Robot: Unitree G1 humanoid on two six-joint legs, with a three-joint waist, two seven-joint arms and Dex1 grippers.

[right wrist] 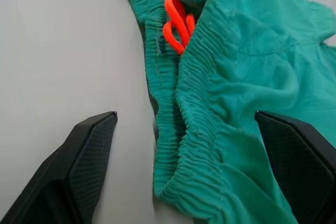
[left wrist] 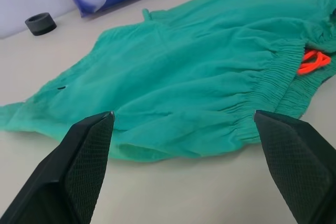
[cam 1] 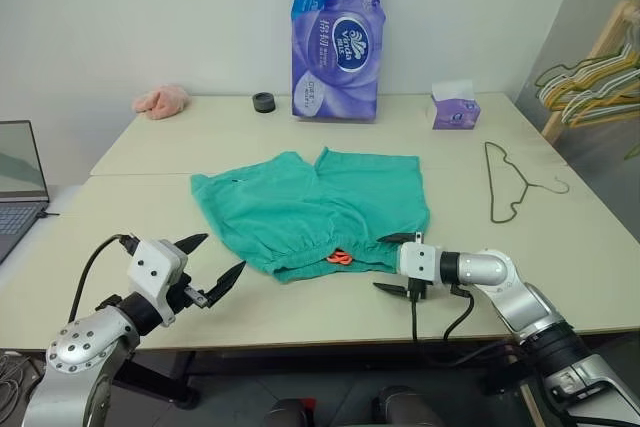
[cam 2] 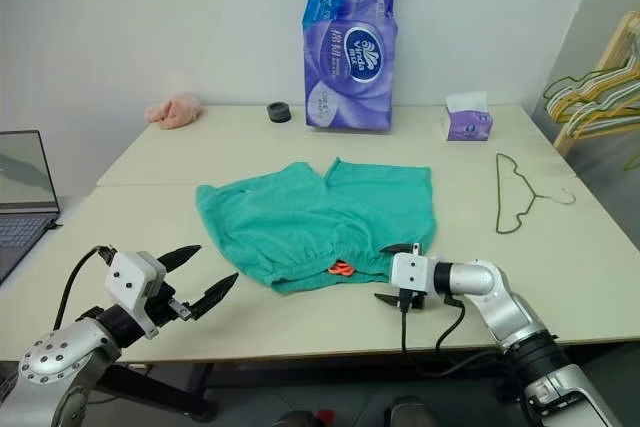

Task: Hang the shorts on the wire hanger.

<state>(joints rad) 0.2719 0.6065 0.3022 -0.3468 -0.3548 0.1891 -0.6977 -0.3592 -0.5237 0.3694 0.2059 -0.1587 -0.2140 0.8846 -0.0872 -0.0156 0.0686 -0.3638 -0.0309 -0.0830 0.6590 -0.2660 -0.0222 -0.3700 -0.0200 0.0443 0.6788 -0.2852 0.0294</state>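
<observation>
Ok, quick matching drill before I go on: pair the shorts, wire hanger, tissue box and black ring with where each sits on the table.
Things:
1. shorts
2. wire hanger
3. tissue box
4. black ring

Places:
A. far edge, just left of the purple tissue pack
B. far right corner area
C. flat mid-table, waistband toward the robot
D. flat on the table, right of the shorts

Pairs: 1-C, 2-D, 3-B, 4-A

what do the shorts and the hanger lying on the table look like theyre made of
The shorts: soft woven or knit fabric, matte teal, judging by the wrinkles and the gathered elastic waistband; the exact fibre can't be told. The wire hanger: thin, dark, olive-looking wire, probably metal, perhaps coated, bent into a triangle with a hook.
</observation>
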